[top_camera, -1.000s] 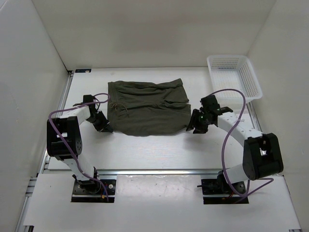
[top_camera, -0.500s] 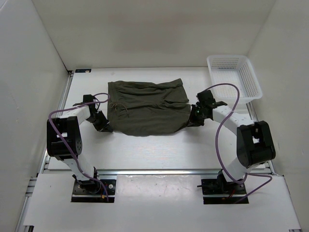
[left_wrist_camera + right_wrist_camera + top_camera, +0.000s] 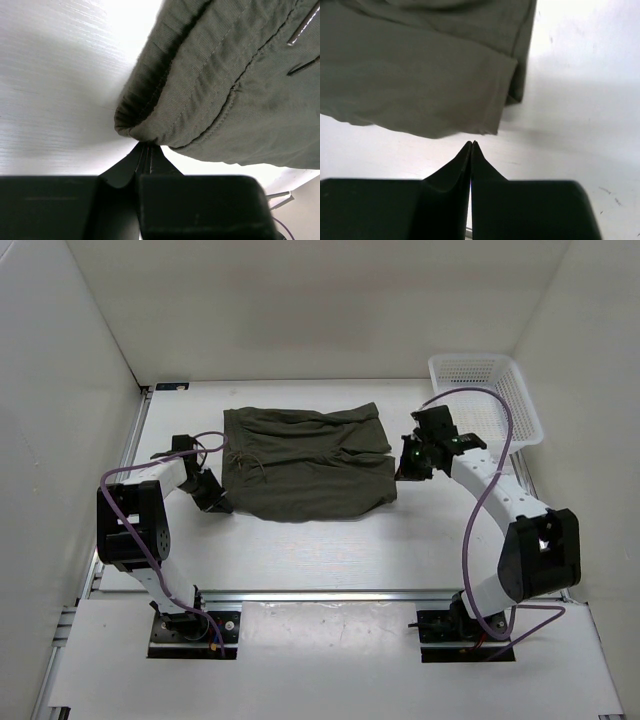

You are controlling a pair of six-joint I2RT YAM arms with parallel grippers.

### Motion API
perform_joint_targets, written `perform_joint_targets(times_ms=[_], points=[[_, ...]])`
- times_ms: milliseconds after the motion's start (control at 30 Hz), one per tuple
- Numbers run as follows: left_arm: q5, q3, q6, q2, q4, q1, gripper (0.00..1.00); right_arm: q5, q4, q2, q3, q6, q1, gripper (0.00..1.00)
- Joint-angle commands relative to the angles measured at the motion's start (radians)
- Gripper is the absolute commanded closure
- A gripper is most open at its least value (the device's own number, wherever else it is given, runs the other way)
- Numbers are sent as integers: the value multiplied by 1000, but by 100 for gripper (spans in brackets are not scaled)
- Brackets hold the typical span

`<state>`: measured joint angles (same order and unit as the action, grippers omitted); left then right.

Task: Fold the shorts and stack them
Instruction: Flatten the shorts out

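The shorts (image 3: 305, 465) are pinched at one corner by the left gripper (image 3: 145, 149), the clamped cloth hidden. The right gripper (image 3: 471, 145) is closed empty just beside them.

A white mesh basket (image 3: 527, 412) stood at the far right corner of the white table (image 3: 300, 550), close to the right wall (image 3: 590, 390). White walls closed the table on the left, the back and the right. A metal rail (image 3: 330, 595) ran along its near edge.
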<state>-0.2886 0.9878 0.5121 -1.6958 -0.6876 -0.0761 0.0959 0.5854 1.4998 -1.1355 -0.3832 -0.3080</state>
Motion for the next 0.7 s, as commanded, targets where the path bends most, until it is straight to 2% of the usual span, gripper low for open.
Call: perform_joint_targets(times_ms=[0, 67, 100, 167, 200, 267, 433, 667], points=[[22, 32, -14, 38, -6, -2, 90, 11, 53, -20, -40, 50, 4, 99], [22, 32, -14, 38, -6, -2, 90, 34, 18, -6, -18, 40, 4, 75], [22, 32, -14, 38, -6, -2, 90, 44, 7, 5, 6, 26, 4, 59], [22, 32, -14, 38, -6, -2, 90, 44, -13, 5, 16, 17, 4, 48], [22, 32, -14, 47, -6, -2, 90, 44, -22, 16, 25, 17, 4, 35], [22, 32, -14, 47, -6, -2, 90, 53, -36, 36, 25, 17, 4, 35], [22, 32, -14, 47, -6, -2, 90, 116, -79, 59, 66, 17, 4, 50], [22, 32, -14, 47, -15, -2, 90, 136, -124, 99, 98, 17, 4, 51]])
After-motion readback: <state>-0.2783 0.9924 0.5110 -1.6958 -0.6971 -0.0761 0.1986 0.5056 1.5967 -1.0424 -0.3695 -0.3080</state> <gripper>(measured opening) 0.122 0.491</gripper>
